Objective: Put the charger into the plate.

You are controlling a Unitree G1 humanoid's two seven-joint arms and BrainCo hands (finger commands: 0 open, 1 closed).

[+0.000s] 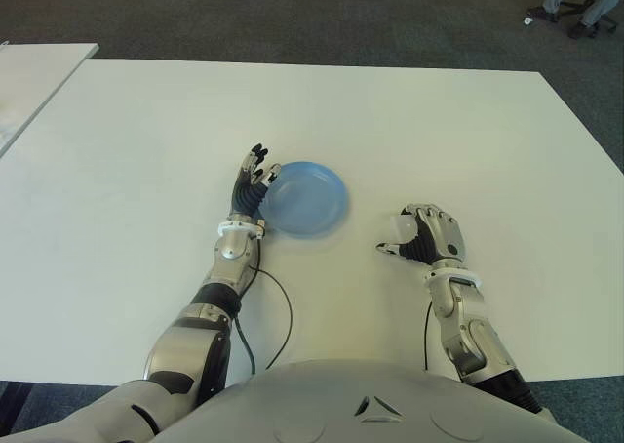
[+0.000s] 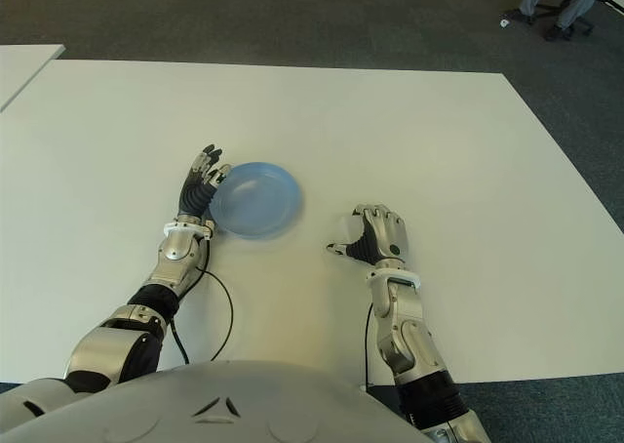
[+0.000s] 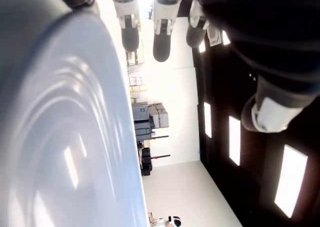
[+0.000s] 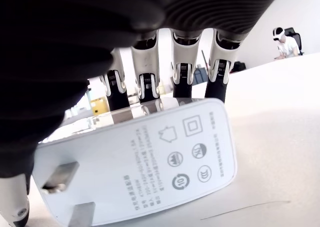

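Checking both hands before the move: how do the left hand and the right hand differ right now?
The left hand has its fingers extended beside the blue plate's left rim and holds nothing; the right hand is curled over the white charger, to the plate's right. Both show low over the white table.

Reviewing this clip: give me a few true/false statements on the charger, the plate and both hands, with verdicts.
1. The charger is in the right hand. True.
2. The charger already lies in the plate. False: the blue plate holds nothing.
3. The left hand grips the charger. False: it shows at the plate's left edge, fingers extended, holding nothing.
4. The right hand is to the right of the plate. True.
5. The plate is red. False: it is blue.
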